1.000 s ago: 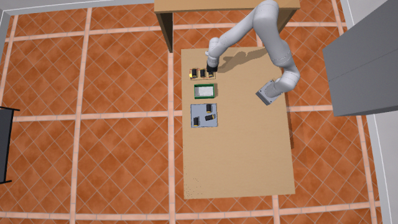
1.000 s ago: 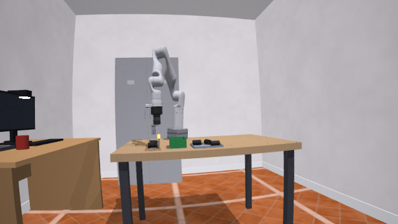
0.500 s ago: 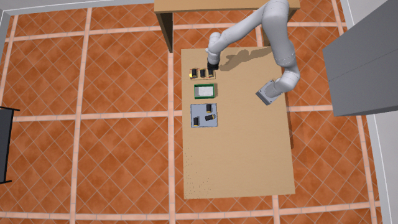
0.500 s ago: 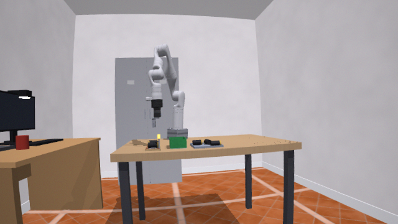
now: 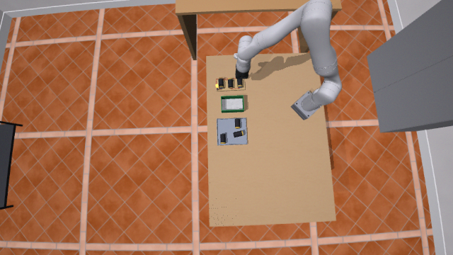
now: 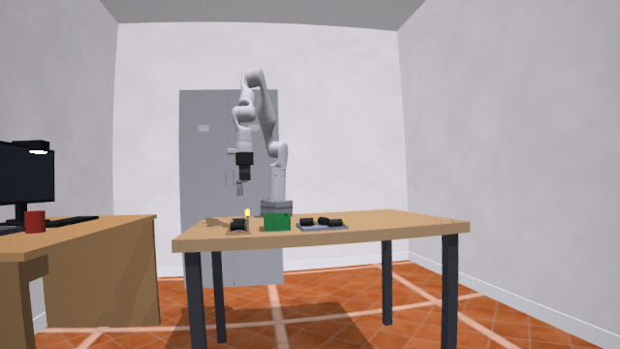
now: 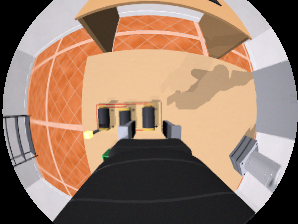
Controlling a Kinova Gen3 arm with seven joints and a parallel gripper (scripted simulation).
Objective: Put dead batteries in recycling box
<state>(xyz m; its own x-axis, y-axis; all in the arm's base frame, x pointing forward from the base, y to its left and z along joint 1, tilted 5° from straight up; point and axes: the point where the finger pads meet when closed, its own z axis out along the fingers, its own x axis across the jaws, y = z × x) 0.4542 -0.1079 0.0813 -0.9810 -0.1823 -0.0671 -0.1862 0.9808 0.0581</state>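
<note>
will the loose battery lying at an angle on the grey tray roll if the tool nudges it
Probably: the angled battery is a cylinder lying on its side on the flat grey tray. It looks rigid, so likely no flexing, and a sideways nudge may send it towards its neighbours.

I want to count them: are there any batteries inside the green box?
No, the green box shows only its pale bare floor in the top view; no battery lies in it.
</note>
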